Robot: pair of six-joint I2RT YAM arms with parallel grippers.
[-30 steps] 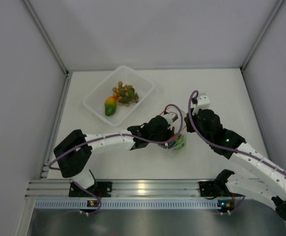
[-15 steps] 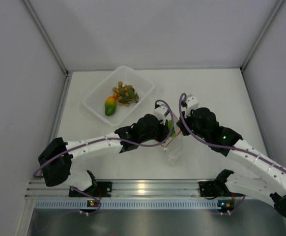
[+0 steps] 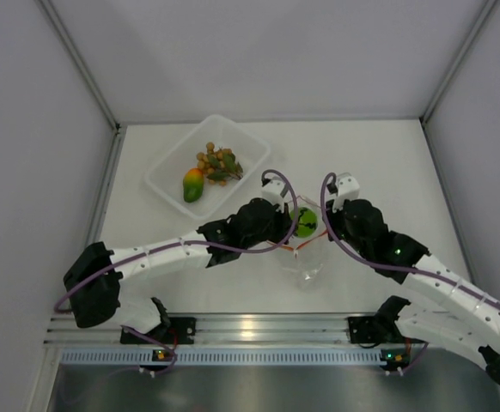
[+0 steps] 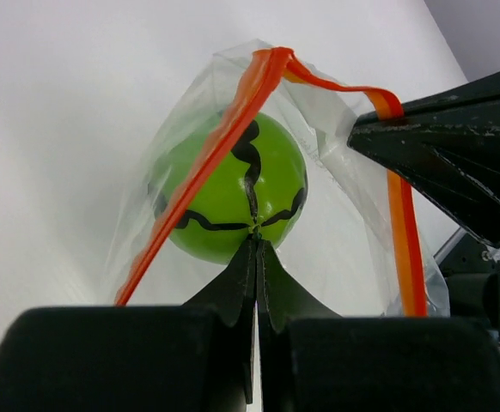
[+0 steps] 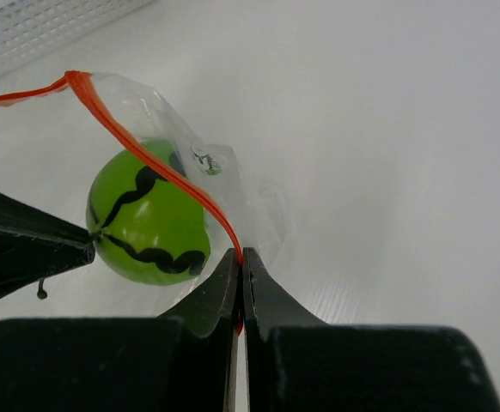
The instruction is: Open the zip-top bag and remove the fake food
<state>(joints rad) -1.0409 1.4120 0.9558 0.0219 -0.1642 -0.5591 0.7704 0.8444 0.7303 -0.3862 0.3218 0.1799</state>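
Observation:
The zip-top bag [image 3: 307, 263] lies mid-table with its red-orange zip strip [image 4: 224, 129] pulled open. My right gripper [image 3: 326, 229] is shut on that strip at the bag's right lip [image 5: 240, 254]. My left gripper [image 3: 290, 225] is shut on the stem point of the round green ball [image 3: 305, 222], which sits at the bag's mouth [image 4: 233, 197], half behind the strip. The ball also shows in the right wrist view [image 5: 147, 227]. The mango shape [image 3: 193, 184] and the tan-brown ball cluster [image 3: 218, 163] lie in the clear tray [image 3: 171, 170].
The rigid clear tray stands at the back left of the table. Grey walls close in the table on three sides. An aluminium rail [image 3: 250, 328] runs along the near edge by the arm bases.
The green ball has moved from low in the bag up to its mouth, carried by my left gripper. My right gripper has shifted slightly, still holding the strip.

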